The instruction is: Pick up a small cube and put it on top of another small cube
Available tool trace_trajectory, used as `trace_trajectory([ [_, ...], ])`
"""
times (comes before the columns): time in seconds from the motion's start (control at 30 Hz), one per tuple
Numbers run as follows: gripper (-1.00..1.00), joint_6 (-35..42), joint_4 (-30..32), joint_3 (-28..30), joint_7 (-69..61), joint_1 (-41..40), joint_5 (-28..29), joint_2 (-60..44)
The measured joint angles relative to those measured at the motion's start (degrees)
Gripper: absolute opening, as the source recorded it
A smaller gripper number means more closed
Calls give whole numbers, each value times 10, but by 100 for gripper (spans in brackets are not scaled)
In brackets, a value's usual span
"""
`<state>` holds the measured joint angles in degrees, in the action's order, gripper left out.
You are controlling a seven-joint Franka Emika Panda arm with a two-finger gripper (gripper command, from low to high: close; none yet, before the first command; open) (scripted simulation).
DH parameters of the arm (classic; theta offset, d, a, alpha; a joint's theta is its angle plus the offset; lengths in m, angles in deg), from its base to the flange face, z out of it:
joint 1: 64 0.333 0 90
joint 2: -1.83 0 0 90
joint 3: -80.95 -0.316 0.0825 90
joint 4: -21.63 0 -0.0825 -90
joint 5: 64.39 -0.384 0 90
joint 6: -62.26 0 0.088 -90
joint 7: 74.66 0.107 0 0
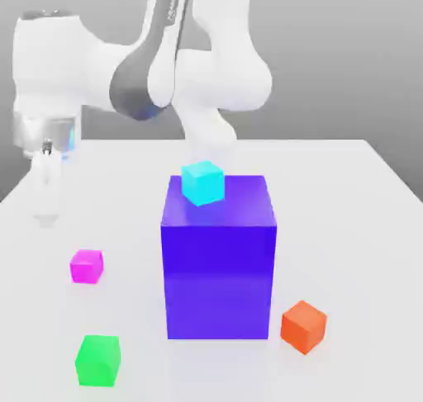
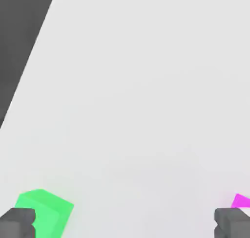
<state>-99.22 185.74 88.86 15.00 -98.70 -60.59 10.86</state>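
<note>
The small cube point(image 1: 86, 266) is bright magenta and rests on the white table towards the exterior view's left; a corner of it point(image 2: 241, 201) shows in the hand view beside one fingertip. My gripper point(image 1: 45, 215) hangs above the table behind that cube, apart from it. In the hand view the gripper point(image 2: 125, 223) is open, its two grey fingertips point(image 2: 17, 222) far apart with bare table between them. A cyan cube point(image 1: 203, 182) sits on top of the big purple-blue block point(image 1: 219, 276).
A green cube point(image 1: 98, 360) lies at the front on the exterior view's left and also appears as a green cube point(image 2: 45, 212) by one fingertip. An orange cube point(image 1: 303, 326) sits beside the block. The table edge point(image 2: 29, 51) borders dark ground.
</note>
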Motion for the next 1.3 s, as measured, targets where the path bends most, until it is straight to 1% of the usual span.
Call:
trace_trajectory([
  [0.1, 0, -44, 41, 23, 43, -30, -15, -55],
  [0.17, 0, -77, 43, 19, 32, -40, -45, -95],
  [0.27, 0, -127, 34, -28, 4, -72, -89, -157],
  [0.37, 0, -178, 23, -71, -3, -113, -96, -219],
  [0.4, -100, -189, 20, -78, -3, -120, -97, -233],
  [0.63, -100, -189, 20, -79, -1, -122, -95, -232],
  [0.7, -100, -164, 26, -67, 1, -110, -92, -201],
  [0.8, -100, -116, 37, -46, 24, -97, -60, -142],
  [0.9, -100, -65, 48, -44, 41, -104, -36, -80],
  [0.93, -100, -50, 39, -49, 37, -98, -34, -74],
  [1.0, -100, -22, 7, -64, 20, -62, -34, -78],
  [1.3, -100, 100, -177, -137, -69, 56, -27, -140],
])
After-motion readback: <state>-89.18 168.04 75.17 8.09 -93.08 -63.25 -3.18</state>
